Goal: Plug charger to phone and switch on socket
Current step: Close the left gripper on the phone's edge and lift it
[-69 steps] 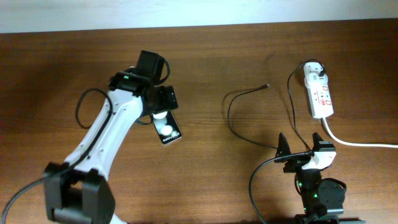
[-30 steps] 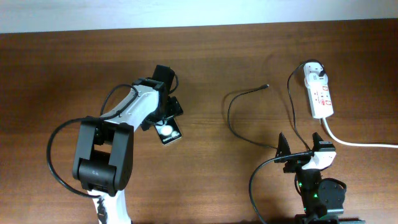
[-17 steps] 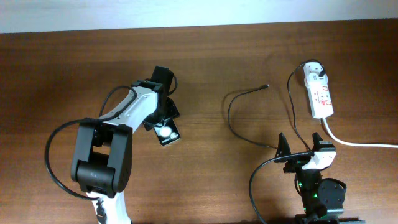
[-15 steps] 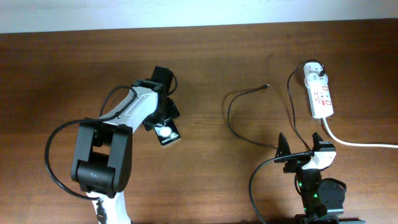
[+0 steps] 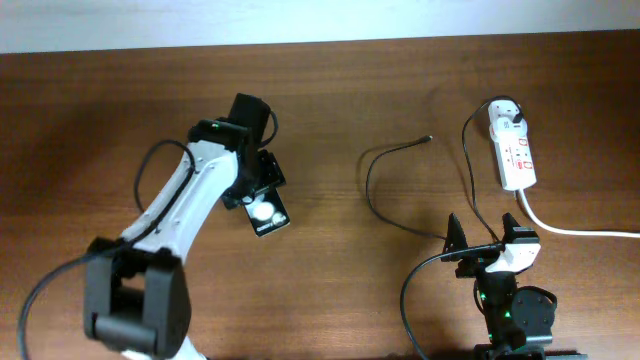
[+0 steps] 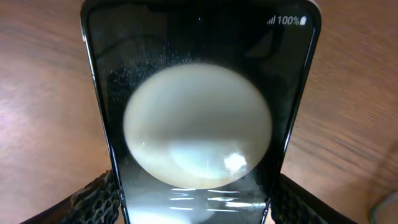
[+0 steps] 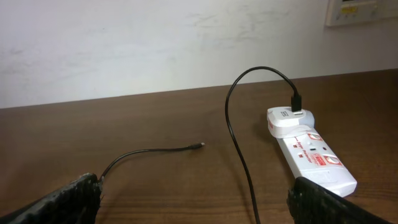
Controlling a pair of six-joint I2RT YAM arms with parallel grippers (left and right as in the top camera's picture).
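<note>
- Charger cable [image 5: 369, 190] loops across table [image 5: 100, 100], tip [image 5: 429, 139] loose, adapter [image 5: 505, 118] in power strip [image 5: 517, 155] at right.
- Left gripper [image 6: 196, 202] clamps black phone [image 5: 268, 214] left of cable; screen reads 100%.
- Right gripper [image 7: 193, 199] fingers spread apart.

Overhead looks down at a tilt on part of the table [image 5: 100, 100]. Left wrist sits close over the phone [image 6: 199, 93]; right wrist looks low toward the socket [image 7: 314, 155], at overhead's upper right.
</note>
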